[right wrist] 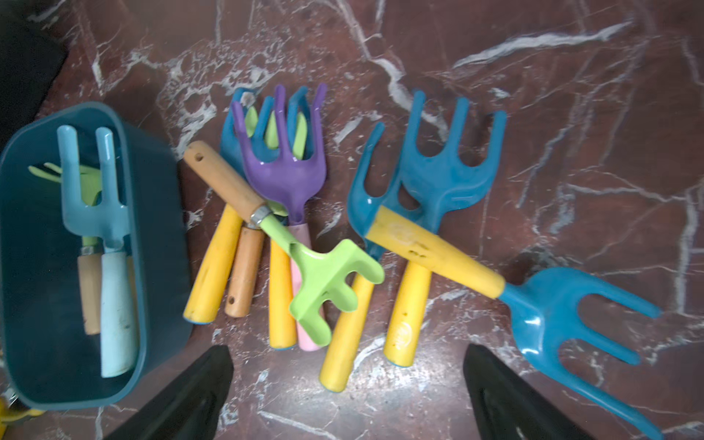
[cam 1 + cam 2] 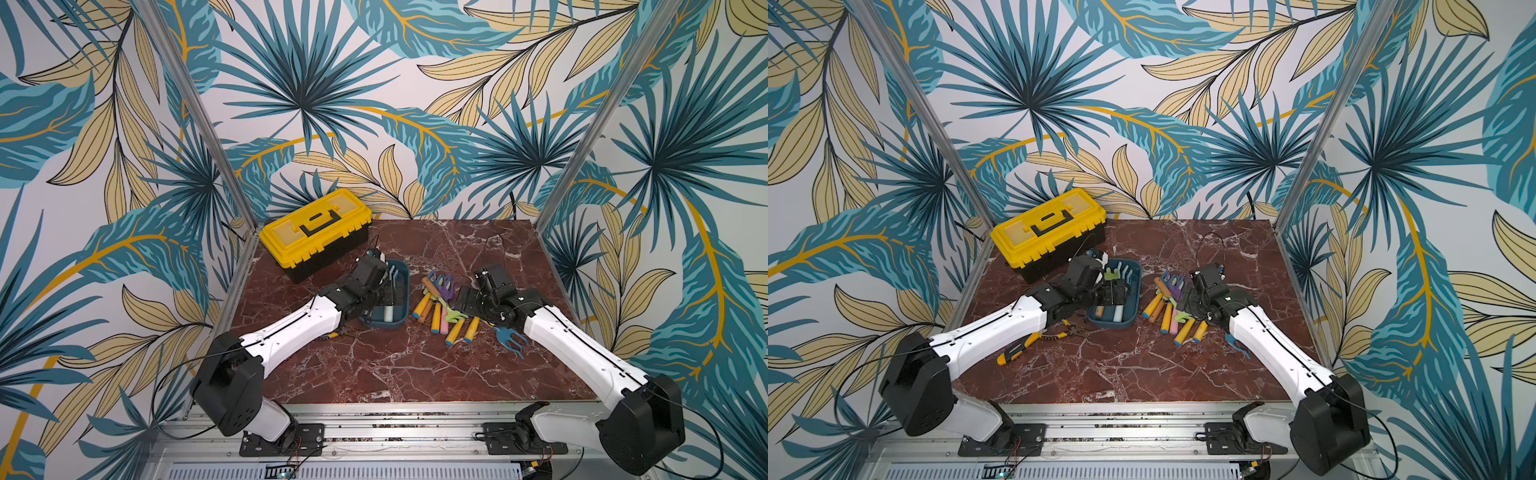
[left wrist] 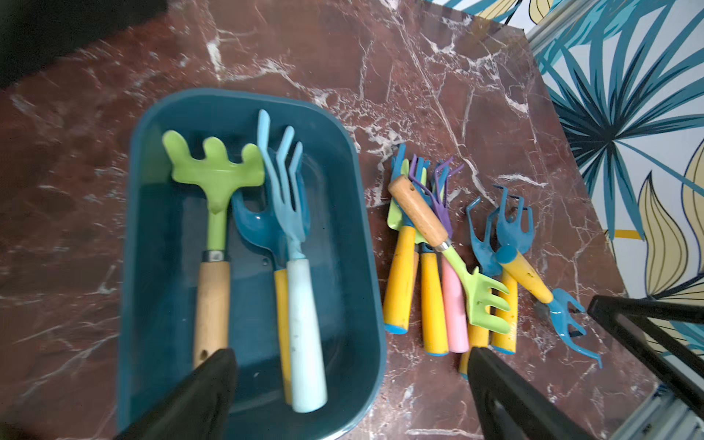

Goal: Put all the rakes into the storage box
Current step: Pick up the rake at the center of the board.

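- Three rakes lie inside the storage box: a green rake with a wooden handle, a light blue rake with a pale handle, and a dark blue rake partly under it. All three heads point to the same short wall. The box floor along the long wall on the pile's side is bare.
- The left gripper hangs over the box's other short end, fingers spread wide with nothing between them. In the left wrist view one finger shows over the box floor and the other over the marble past the long wall.
- A pile of rakes lies just beside that long wall, with a narrow strip of marble between them. The handles are mostly parallel.
- A yellow-handled blue rake lies crosswise on the pile. Its head sticks out toward the right arm.
- The right gripper hangs over the handle ends, fingers wide apart, holding nothing.
- A yellow-lidded toolbox fills the far left corner, near the box's far end.
- Pliers and a utility knife lie by the left forearm, near the left edge.
- The table shows bare marble along its front edge and in the far right corner.
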